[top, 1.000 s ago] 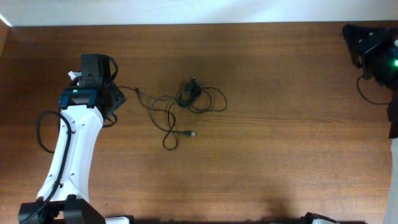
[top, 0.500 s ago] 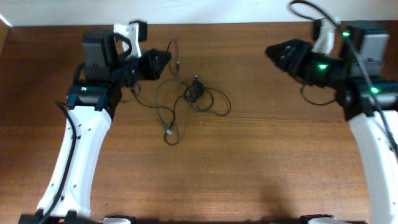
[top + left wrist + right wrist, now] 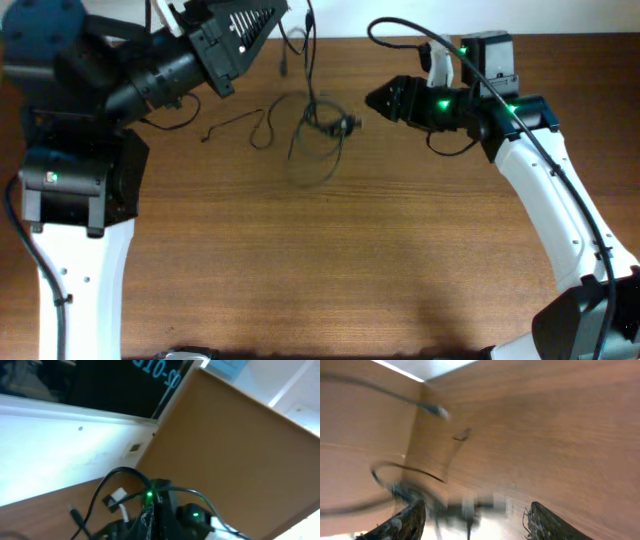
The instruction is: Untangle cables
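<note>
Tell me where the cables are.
In the overhead view, the cables are top centre, between the left hand and the right hand, closer to the right one.

My left gripper [image 3: 278, 12], lifted near the far edge of the table [image 3: 320, 270], pinches the cables [image 3: 318, 125] so the blurred tangle hangs, while my right gripper [image 3: 372, 100] points at it from just beside.

Both arms have white shells below and black joints above. The left arm [image 3: 80, 260] carries a black motor block with a small green light [image 3: 52, 178]; the left pincer [image 3: 270, 15] is black and gridded. The right arm [image 3: 560, 200] shows green lights [image 3: 440, 103]; a thick black wire [image 3: 400, 25] arcs over the black right pincer [image 3: 380, 100].
</note>
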You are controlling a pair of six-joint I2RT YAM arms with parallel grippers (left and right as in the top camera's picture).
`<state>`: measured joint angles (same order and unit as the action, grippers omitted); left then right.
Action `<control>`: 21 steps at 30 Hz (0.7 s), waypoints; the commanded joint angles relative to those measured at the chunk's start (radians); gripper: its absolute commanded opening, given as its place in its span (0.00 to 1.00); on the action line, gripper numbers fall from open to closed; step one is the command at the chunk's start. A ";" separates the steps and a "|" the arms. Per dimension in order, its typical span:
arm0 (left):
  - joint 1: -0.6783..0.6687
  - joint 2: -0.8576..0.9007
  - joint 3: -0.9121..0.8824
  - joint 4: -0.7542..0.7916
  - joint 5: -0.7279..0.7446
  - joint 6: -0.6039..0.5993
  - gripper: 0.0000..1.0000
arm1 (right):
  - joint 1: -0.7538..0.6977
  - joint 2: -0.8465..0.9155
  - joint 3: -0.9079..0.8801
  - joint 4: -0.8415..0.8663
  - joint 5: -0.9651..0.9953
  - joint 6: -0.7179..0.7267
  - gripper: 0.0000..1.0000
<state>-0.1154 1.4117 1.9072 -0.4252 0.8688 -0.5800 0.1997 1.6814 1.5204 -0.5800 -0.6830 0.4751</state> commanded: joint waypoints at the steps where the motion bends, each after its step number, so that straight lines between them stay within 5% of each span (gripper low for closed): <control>1: -0.038 -0.007 0.022 0.006 0.041 -0.050 0.00 | 0.031 0.003 0.014 0.039 -0.040 0.066 0.68; 11: -0.098 -0.004 0.022 0.086 0.040 -0.048 0.00 | 0.116 0.008 0.014 -0.043 -0.059 -0.001 0.73; 21: -0.098 0.000 0.022 0.056 -0.138 -0.048 0.00 | 0.114 0.008 0.014 -0.080 -0.254 -0.132 0.73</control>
<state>-0.2115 1.4136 1.9099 -0.3630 0.8249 -0.6258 0.3141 1.6825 1.5204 -0.6487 -0.8673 0.3996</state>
